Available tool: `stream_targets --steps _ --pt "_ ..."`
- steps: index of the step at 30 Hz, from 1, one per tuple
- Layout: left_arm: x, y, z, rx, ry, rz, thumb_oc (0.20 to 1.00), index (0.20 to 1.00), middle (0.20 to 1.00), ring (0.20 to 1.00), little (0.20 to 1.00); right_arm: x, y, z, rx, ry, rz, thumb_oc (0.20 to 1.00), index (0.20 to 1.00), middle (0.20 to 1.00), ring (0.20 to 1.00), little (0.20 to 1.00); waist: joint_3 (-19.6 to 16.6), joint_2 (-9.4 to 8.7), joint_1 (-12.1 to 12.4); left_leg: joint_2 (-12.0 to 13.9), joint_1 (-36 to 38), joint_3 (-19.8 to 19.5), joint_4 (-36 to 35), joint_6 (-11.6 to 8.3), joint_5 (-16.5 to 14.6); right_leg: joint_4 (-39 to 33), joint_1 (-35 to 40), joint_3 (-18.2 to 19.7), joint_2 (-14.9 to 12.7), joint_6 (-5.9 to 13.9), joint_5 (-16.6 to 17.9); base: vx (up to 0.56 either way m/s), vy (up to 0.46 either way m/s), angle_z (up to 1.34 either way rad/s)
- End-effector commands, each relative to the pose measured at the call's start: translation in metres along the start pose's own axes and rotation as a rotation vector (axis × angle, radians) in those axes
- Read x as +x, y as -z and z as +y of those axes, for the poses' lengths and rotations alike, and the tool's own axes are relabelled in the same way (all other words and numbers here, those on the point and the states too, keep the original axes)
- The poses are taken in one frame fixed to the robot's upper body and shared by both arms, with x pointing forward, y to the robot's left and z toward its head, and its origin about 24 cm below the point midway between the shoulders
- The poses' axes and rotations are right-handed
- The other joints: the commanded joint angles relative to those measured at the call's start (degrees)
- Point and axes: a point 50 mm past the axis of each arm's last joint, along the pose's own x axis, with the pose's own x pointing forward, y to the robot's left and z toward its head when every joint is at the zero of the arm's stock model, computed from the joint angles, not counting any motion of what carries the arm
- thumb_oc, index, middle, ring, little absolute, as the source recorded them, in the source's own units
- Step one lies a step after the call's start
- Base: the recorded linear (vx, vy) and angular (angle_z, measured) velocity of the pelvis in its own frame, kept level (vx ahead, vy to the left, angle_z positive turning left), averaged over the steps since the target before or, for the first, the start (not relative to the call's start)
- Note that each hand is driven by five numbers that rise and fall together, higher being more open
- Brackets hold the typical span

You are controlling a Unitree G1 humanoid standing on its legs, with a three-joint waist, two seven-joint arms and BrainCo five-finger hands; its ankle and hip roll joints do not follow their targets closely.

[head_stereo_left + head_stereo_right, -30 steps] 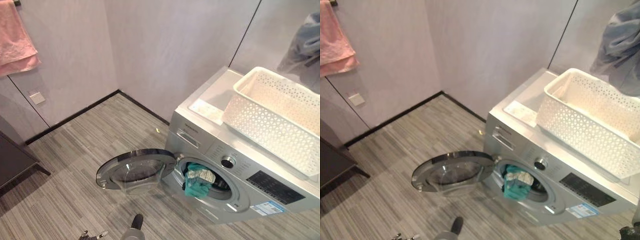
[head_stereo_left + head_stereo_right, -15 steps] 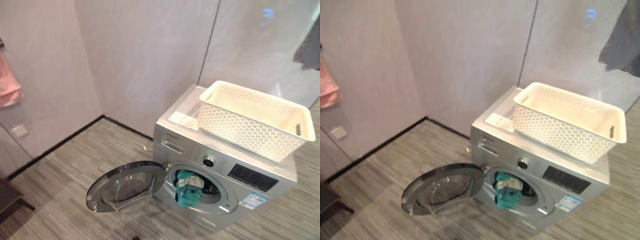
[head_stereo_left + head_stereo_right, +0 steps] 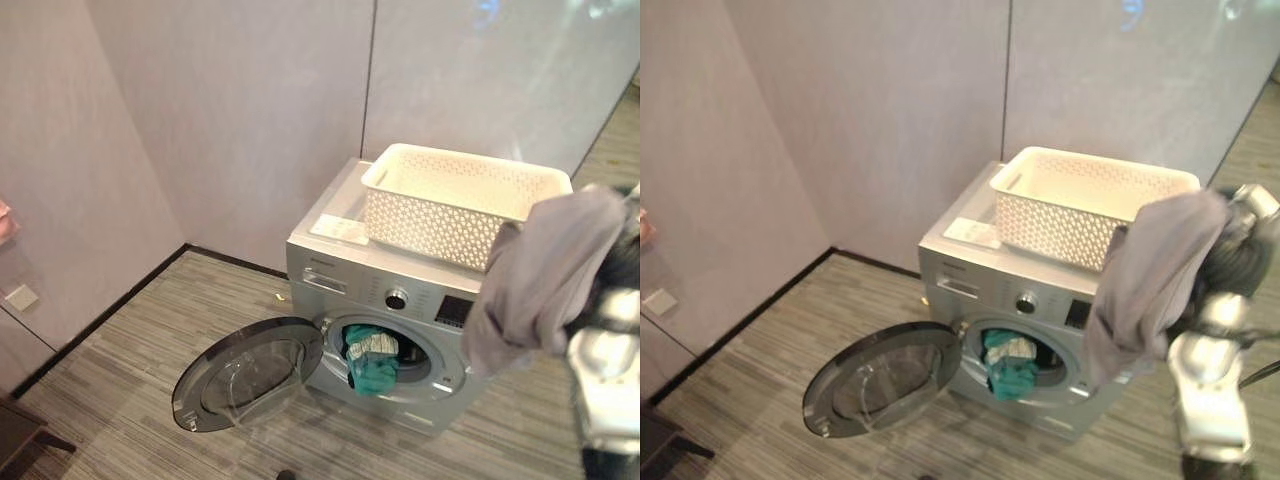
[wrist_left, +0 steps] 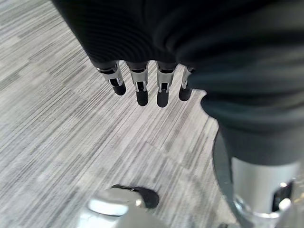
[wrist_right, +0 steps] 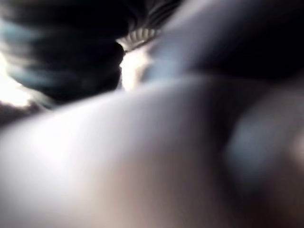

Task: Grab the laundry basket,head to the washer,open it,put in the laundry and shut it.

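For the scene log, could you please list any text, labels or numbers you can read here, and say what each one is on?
No text here can be read.
Washer, dark control panel: too small to read.
Washer, front strip beside the drawer: print too small to read.
White sheet on the washer's top: blurred, unreadable.
White laundry basket: no print visible.

A home laundry corner, by the look of it: a silver front-loading washer (image 3: 385, 320) sits against pale grey wall panels (image 3: 250, 110), its round door (image 3: 245, 372) open over striped grey floor (image 3: 130, 340). A white basket (image 3: 455, 200) rests on top, clothes (image 3: 372, 360) spill from the drum.
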Motion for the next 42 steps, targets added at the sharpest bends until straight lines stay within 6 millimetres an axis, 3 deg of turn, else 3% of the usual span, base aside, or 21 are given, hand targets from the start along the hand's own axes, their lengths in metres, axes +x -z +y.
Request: stream_targets --steps 1,3,5,6,7,9,10,11,15,19,23,24,26,29,30,31,32,36,42 --pt "0.007 -0.029 0.018 0.011 -0.049 -0.071 1.000 1.000 1.000 1.000 1.000 0.003 -0.038 0.024 0.239 -0.279 -0.176 0.200 0.200 0.200 0.200 0.200 2.5 -1.74 0.5 1.2 4.0 1.1 0.6 0.61 -5.1 2.6 6.7 0.1 -2.4 1.16 -7.5 0.00 -0.018 0.04" --pt "0.007 -0.033 0.019 0.011 -0.042 -0.087 1.000 1.000 1.000 1.000 1.000 -0.016 -0.018 0.037 0.341 -0.412 -0.016 0.200 0.200 0.200 0.200 0.200 2.8 -1.81 0.5 1.4 3.9 1.0 0.6 0.41 -4.8 2.9 6.6 -0.2 -2.4 1.10 -7.6 -0.02 -0.013 0.08" --pt "0.007 -0.041 0.021 0.017 -0.035 -0.122 1.000 1.000 1.000 1.000 1.000 -0.045 0.017 0.054 0.455 -0.509 0.238 0.200 0.200 0.200 0.200 0.200 3.7 -1.79 1.2 1.5 3.6 0.7 0.6 0.17 -4.4 3.0 6.6 -0.8 -2.4 1.05 -7.6 -0.01 -0.014 0.16" --pt "0.007 -0.041 0.021 0.016 -0.035 -0.122 1.000 1.000 1.000 1.000 1.000 -0.045 0.017 0.054 0.456 -0.509 0.238 0.200 0.200 0.200 0.200 0.200 3.7 -1.80 1.1 1.5 3.6 0.7 0.6 0.16 -4.4 3.0 6.6 -0.9 -2.4 1.05 -7.7 -0.01 -0.018 0.15" --pt "0.007 -0.045 0.019 0.021 -0.024 -0.144 1.000 1.000 1.000 1.000 1.000 -0.073 0.049 0.062 0.528 -0.502 0.453 0.200 0.200 0.200 0.200 0.200 4.4 -1.52 1.7 1.6 3.4 0.4 0.6 0.08 -4.2 3.1 6.6 -1.5 -2.4 1.02 -7.7 0.00 -0.009 0.11" --pt "0.007 -0.046 0.018 0.025 -0.021 -0.154 1.000 1.000 1.000 1.000 1.000 -0.084 0.058 0.065 0.568 -0.497 0.521 0.200 0.200 0.200 0.200 0.200 4.8 -1.37 1.9 1.6 3.3 0.2 0.6 0.05 -4.2 3.1 6.6 -1.7 -2.4 1.02 -7.8 -0.01 -0.005 0.12" --pt "0.006 -0.050 0.014 0.025 -0.010 -0.177 1.000 1.000 1.000 1.000 1.000 -0.109 0.083 0.071 0.654 -0.427 0.690 0.200 0.200 0.200 0.200 0.200 5.6 -0.93 2.2 1.6 2.9 0.1 0.6 0.01 -3.9 3.1 6.4 -2.1 -2.5 1.03 -7.7 -0.02 0.000 0.14" --pt "0.006 -0.050 0.014 0.025 -0.010 -0.177 1.000 1.000 1.000 1.000 1.000 -0.109 0.083 0.071 0.654 -0.427 0.690 0.200 0.200 0.200 0.200 0.200 5.6 -0.94 2.2 1.6 2.9 0.1 0.6 0.01 -3.9 3.1 6.4 -2.1 -2.5 1.03 -7.7 -0.02 0.004 0.19" --pt "0.004 -0.050 0.002 0.024 0.024 -0.195 1.000 1.000 1.000 1.000 1.000 -0.157 0.120 0.070 0.803 -0.204 0.950 0.200 0.200 0.200 0.200 0.200 8.6 0.71 2.1 1.6 1.4 -0.3 0.6 -0.21 -3.3 3.4 5.2 -2.7 -2.9 1.11 -7.6 -0.04 0.019 0.08" --pt "0.002 -0.053 -0.006 0.003 0.045 -0.207 1.000 1.000 1.000 1.000 1.000 -0.167 0.137 0.068 0.808 -0.087 1.026 0.200 0.200 0.200 0.200 0.200 10.8 1.88 2.1 1.3 0.1 -0.4 0.6 -0.26 -2.8 3.8 3.8 -2.6 -3.2 1.15 -7.2 -0.07 0.030 0.23" --pt "0.000 -0.058 -0.017 -0.011 0.072 -0.223 1.000 1.000 1.000 1.000 1.000 -0.161 0.156 0.067 0.793 0.042 1.048 0.200 0.200 0.200 0.200 0.200 13.7 3.30 2.4 1.1 -1.4 -0.2 0.6 -0.10 -2.3 4.9 1.5 -2.1 -3.6 1.11 -7.0 -0.08 0.047 -0.19" --pt "-0.002 -0.064 -0.023 -0.013 0.088 -0.248 1.000 1.000 1.000 1.000 1.000 -0.147 0.165 0.069 0.780 0.103 1.032 0.200 0.200 0.200 0.200 0.200 15.3 4.13 2.8 0.9 -2.5 -0.3 0.6 0.02 -1.9 5.4 0.1 -1.9 -3.8 1.07 -6.9 -0.08 0.038 0.07" --pt "-0.002 -0.064 -0.024 -0.013 0.088 -0.248 1.000 1.000 1.000 1.000 1.000 -0.147 0.165 0.069 0.780 0.103 1.031 0.200 0.200 0.200 0.200 0.200 15.3 4.13 2.8 0.9 -2.5 -0.3 0.6 0.02 -1.9 5.5 0.1 -1.9 -3.8 1.07 -6.9 -0.06 0.032 0.01" --pt "-0.006 -0.077 -0.039 0.001 0.131 -0.308 1.000 1.000 1.000 1.000 1.000 -0.098 0.179 0.065 0.761 0.301 0.936 0.200 0.200 0.200 0.200 0.200 18.2 6.38 4.0 0.3 -5.2 -0.4 0.6 0.00 -1.1 6.1 -2.7 -1.9 -4.3 1.00 -6.5 -0.07 0.058 0.02" --pt "-0.007 -0.078 -0.039 0.001 0.132 -0.309 1.000 1.000 1.000 1.000 1.000 -0.098 0.179 0.065 0.761 0.301 0.934 0.200 0.200 0.200 0.200 0.200 18.2 6.39 4.0 0.3 -5.3 -0.4 0.6 0.00 -1.1 6.1 -2.8 -1.9 -4.3 1.00 -6.5 -0.03 0.050 0.04" --pt "-0.008 -0.080 -0.041 0.010 0.138 -0.322 1.000 1.000 1.000 1.000 1.000 -0.076 0.180 0.061 0.768 0.386 0.888 0.200 0.200 0.200 0.200 0.200 18.6 7.26 4.5 0.1 -6.2 -0.5 0.6 -0.02 -1.1 6.0 -3.5 -2.1 -4.4 1.06 -6.4 0.00 0.000 0.00" --pt "-0.008 -0.081 -0.041 0.010 0.138 -0.324 1.000 1.000 1.000 1.000 1.000 -0.075 0.180 0.061 0.768 0.386 0.887 0.200 0.200 0.200 0.200 0.200 18.6 7.28 4.6 0.1 -6.2 -0.5 0.6 -0.02 -1.1 6.0 -3.5 -2.1 -4.4 1.06 -6.4 0.00 0.039 0.03" --pt "-0.009 -0.085 -0.046 0.059 0.151 -0.343 1.000 1.000 1.000 1.000 1.000 -0.024 0.179 0.047 0.761 0.526 0.790 0.200 0.200 0.200 0.200 0.200 19.6 8.74 6.1 -0.6 -7.8 -0.6 0.6 0.06 -1.1 5.5 -4.6 -1.9 -4.7 1.16 -6.3 0.01 0.040 0.07" --pt "-0.011 -0.091 -0.049 0.084 0.166 -0.378 1.000 1.000 1.000 1.000 1.000 0.009 0.173 0.036 0.764 0.588 0.730 0.200 0.200 0.200 0.200 0.200 20.0 9.63 7.6 -1.1 -9.0 -0.9 0.6 0.18 -1.2 5.1 -5.0 -2.3 -5.1 1.36 -6.3 0.01 0.018 0.06"
